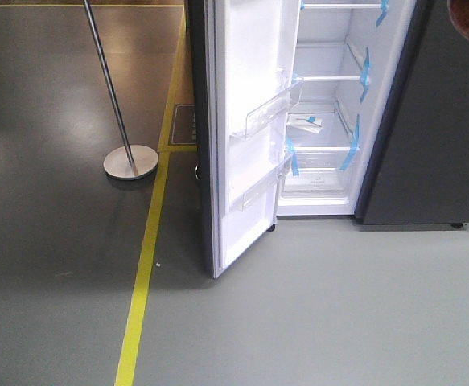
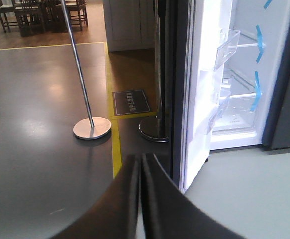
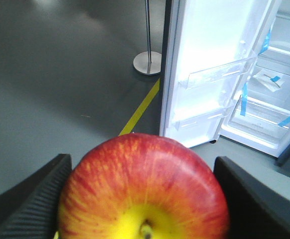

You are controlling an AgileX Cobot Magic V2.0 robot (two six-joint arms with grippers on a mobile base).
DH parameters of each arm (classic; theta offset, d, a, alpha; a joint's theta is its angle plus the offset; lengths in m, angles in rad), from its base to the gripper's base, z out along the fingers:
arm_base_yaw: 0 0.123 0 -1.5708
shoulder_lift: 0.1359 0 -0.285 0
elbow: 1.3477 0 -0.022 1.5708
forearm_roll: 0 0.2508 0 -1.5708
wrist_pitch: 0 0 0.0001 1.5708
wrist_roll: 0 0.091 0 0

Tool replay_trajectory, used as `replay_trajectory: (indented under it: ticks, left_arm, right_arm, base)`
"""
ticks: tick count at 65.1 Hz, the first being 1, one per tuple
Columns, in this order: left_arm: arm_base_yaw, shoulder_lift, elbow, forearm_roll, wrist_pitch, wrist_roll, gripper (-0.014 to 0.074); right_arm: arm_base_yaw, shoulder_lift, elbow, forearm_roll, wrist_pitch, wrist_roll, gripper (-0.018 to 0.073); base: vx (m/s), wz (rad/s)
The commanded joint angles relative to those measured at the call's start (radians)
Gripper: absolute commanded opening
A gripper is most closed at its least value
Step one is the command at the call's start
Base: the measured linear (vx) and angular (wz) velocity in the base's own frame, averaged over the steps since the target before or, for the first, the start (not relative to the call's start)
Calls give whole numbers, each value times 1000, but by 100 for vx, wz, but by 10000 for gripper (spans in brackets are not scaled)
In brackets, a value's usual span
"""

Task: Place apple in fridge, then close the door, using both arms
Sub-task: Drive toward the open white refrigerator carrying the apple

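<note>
Right wrist-mounted view: the apple (image 3: 145, 184), red over a yellow base, fills the foreground, pinched between the two dark ribbed fingers (image 3: 33, 209) of your right gripper (image 3: 144, 199), spread only as wide as the fruit and touching it on both sides. Beyond it the fridge (image 3: 287, 22) stands with its door (image 3: 209, 40) swung wide, white lining and clear bins (image 3: 219, 74) facing you, blue tape (image 3: 289, 116) marking the edges of the shelves (image 3: 284, 51).

Neither half of the job is done: the apple hangs outside the cabinet, well short of any shelf, and the door is open. What is left, on this evidence, is the reach inside, the release on a shelf, the withdrawal and the push on the door.

The right arm is held high and back from the opening, wrist tilted down toward the lower shelves. The front-facing view catches only a reddish edge of what is probably the apple at its top right corner. Your left gripper (image 2: 140, 199) hangs left of the door's outer edge, fingers pressed together with nothing between them, above grey floor (image 2: 35, 124), a yellow line (image 2: 116, 149) and a stanchion base (image 2: 92, 127). It looks well placed to take the door once the fruit is in.
</note>
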Motion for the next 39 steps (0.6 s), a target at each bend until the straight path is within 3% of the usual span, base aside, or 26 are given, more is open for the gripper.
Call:
replay_trajectory:
  ticks: [1, 39]
  left_arm:
    - [2, -16, -18, -10, -69, -1, -7]
    - [2, -16, -18, -10, -69, -1, -7]
  right_arm:
    - [-3, -20, -30, 25, -7, -10, 104]
    - [-3, -20, -30, 25, -7, -10, 104]
  base:
    - [19, -5]
    - [18, 1]
